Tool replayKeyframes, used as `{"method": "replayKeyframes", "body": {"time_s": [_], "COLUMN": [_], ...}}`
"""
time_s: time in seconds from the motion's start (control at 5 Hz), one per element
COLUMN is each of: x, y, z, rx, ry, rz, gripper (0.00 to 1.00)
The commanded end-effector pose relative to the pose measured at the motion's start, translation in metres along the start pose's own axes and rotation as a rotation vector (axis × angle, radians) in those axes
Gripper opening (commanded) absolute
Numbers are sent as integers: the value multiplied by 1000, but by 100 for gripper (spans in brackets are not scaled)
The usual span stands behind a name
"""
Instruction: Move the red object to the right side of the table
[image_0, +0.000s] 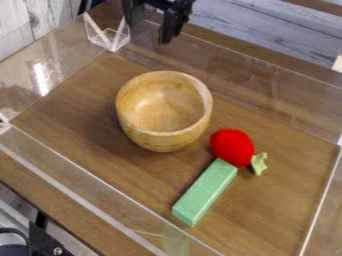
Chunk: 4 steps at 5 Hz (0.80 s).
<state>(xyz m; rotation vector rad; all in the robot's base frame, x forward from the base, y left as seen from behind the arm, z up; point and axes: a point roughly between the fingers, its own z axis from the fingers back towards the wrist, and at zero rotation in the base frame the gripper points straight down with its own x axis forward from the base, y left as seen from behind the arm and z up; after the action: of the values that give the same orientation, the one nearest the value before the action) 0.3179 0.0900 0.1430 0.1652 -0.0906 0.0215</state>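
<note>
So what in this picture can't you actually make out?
- Pincer: the single camera view's top edge cuts off the arm above it, and its dark fingers blur together.
- Wooden bowl: its near wall hides part of the inside.
- Red object: the underside is hidden; its green stem is too small to read.
- Green block: far face hidden.

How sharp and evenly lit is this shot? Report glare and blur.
Camera view: soft overall; bright glare streaks on the clear acrylic walls; the claw at the top edge is dark and smeared; the red object carries no highlight; the wooden bowl is shaded inside.
</note>
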Motion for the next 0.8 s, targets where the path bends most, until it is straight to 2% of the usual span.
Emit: {"method": "replayKeyframes", "body": {"time_s": [0.0, 0.4, 0.6], "x": [14, 25, 26], "y": [23, 26, 39], "z": [3, -14, -29], "rx": [22, 21, 24], "ry": [-55, -72, -67], "rz": [41, 21, 61], "gripper": [100, 100, 100]}}
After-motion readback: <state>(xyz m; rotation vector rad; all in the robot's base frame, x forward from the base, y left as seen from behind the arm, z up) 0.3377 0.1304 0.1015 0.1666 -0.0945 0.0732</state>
